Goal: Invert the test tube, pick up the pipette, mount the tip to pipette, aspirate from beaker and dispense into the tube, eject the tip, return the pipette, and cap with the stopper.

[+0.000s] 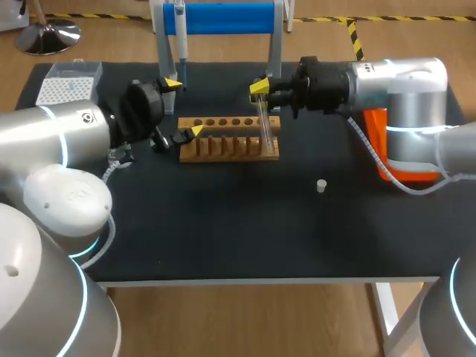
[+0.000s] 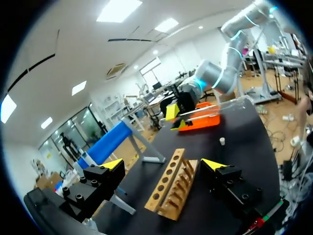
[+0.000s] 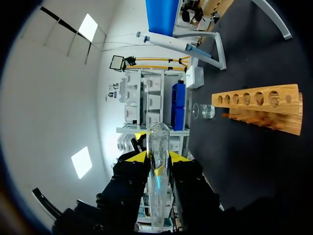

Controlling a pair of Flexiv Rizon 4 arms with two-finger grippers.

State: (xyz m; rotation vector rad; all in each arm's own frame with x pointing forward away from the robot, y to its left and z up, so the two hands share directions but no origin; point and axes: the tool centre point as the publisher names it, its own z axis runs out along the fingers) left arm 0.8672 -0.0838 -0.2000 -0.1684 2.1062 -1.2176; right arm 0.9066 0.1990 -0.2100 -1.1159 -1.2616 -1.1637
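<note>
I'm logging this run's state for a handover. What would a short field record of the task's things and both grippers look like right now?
test tube: held in the right gripper, in the air above the wooden rack
left gripper: open, empty, by the rack's left end
pipette: hanging on the stand at the table's back
stopper: loose on the table, apart from the rack
beaker: on the table near one end of the rack
tip box: back left corner
</note>
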